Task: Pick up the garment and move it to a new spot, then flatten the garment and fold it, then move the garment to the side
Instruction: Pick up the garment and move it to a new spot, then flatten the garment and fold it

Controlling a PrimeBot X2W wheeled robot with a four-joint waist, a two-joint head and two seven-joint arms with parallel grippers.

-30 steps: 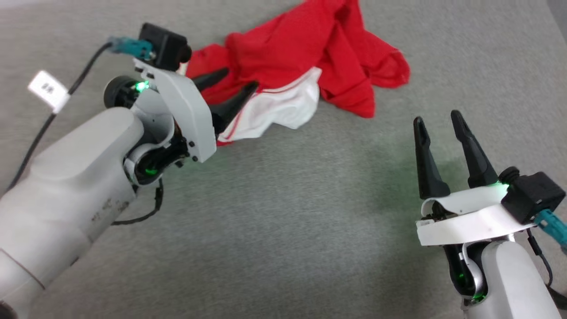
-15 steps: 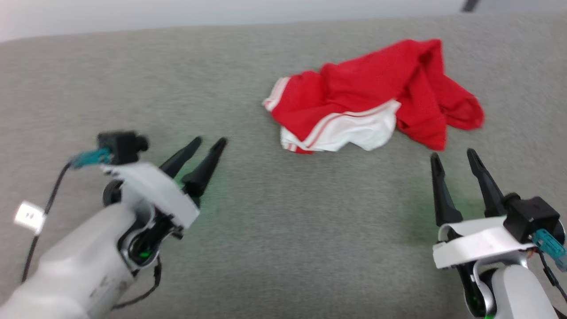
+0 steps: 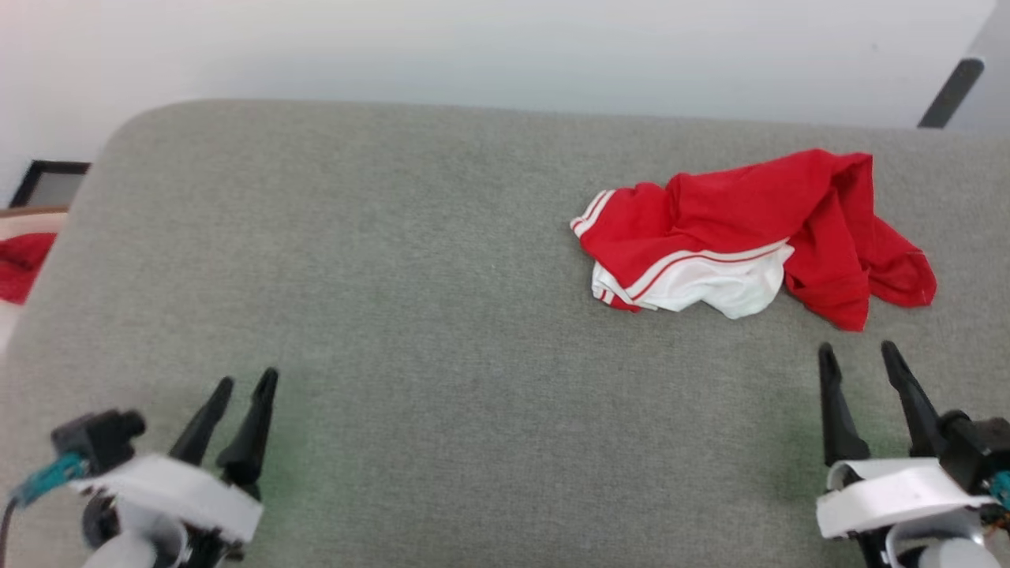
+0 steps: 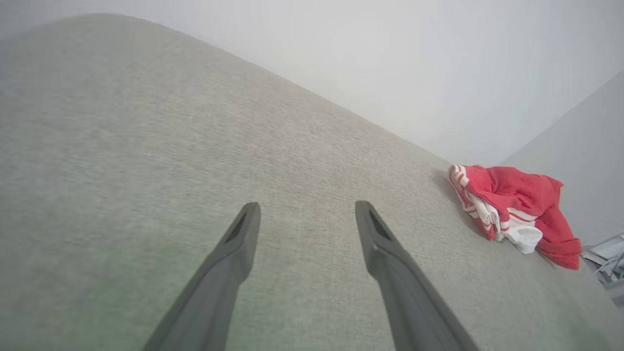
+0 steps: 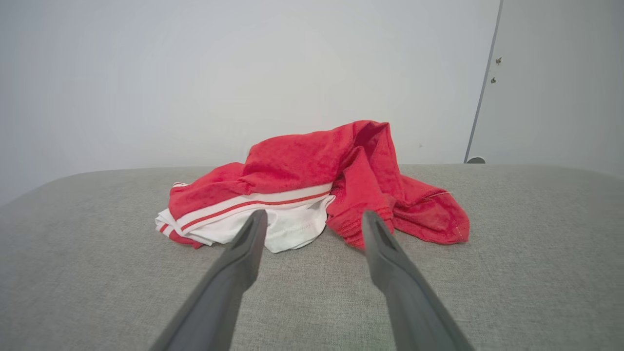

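The garment [image 3: 757, 237] lies crumpled at the back right of the grey surface, red with a white striped sleeve showing; its number is hidden in the folds. In the right wrist view the garment [image 5: 317, 195] sits just beyond my open right gripper [image 5: 314, 219]. That right gripper [image 3: 858, 353] stands at the lower right of the head view, a short way in front of the cloth, holding nothing. My left gripper [image 3: 248, 380] is open at the lower left, far from the garment [image 4: 512, 214], which shows at the right of the left wrist view past my left gripper [image 4: 307, 207].
The grey padded surface [image 3: 394, 276] stretches wide between the two arms, with its rounded far edge against a white wall. A small plain red cloth [image 3: 20, 264] lies off the left edge, beside a dark frame [image 3: 47, 177]. A dark leg [image 3: 951, 91] stands at the top right.
The left gripper moved away from the garment and drew back to the lower left. The camera rose and pulled back, so the surface's far edge and far left corner show. The right gripper stayed open.
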